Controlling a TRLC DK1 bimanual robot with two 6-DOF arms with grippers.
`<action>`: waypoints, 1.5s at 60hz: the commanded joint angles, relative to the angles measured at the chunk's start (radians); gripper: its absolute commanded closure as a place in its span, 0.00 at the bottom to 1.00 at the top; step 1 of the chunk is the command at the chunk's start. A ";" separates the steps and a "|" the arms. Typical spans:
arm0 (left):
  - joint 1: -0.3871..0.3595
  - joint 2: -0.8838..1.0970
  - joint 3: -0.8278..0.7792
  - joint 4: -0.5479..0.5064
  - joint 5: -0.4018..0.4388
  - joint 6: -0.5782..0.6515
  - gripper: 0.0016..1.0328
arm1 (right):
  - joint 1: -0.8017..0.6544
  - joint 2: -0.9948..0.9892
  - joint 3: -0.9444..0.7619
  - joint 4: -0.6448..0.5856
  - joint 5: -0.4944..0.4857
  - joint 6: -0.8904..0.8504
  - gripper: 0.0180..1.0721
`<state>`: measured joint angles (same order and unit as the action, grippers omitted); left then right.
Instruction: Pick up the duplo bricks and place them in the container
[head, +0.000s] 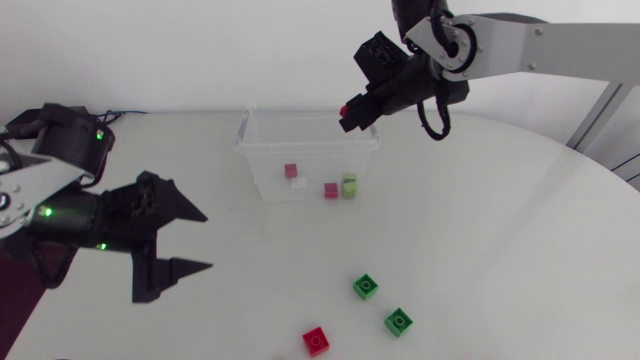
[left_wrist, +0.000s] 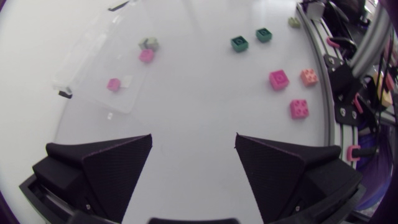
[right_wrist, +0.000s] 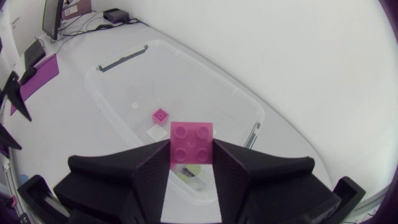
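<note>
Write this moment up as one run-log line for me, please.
right claw: shut on pink brick, above container | left claw: open, empty, over table | on table: two green bricks, red brick, among others

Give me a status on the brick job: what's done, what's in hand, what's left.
Done: several bricks lie in the container. In hand: the right hand holds a pink brick above it, not yet dropped. Left: two green bricks, a red brick and further bricks at the edge of the table lie loose; the left hand is open and empty.
</note>
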<state>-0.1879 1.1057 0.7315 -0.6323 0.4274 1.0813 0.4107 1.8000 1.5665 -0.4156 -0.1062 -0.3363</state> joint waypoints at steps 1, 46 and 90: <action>-0.004 -0.084 -0.083 -0.050 0.022 0.120 0.09 | 0.004 0.070 0.050 0.015 0.010 0.019 0.69; -0.222 -0.280 -0.365 -0.244 -0.064 0.304 0.10 | 0.051 -0.284 -0.299 0.098 0.043 -0.026 0.04; -0.406 -0.027 -0.356 -0.168 -0.134 0.193 0.18 | 0.155 -0.475 -0.747 0.195 0.066 0.002 0.05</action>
<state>-0.5850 1.0393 0.3916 -0.8120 0.3008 1.2903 0.5438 1.3392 0.8619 -0.2310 -0.0502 -0.3435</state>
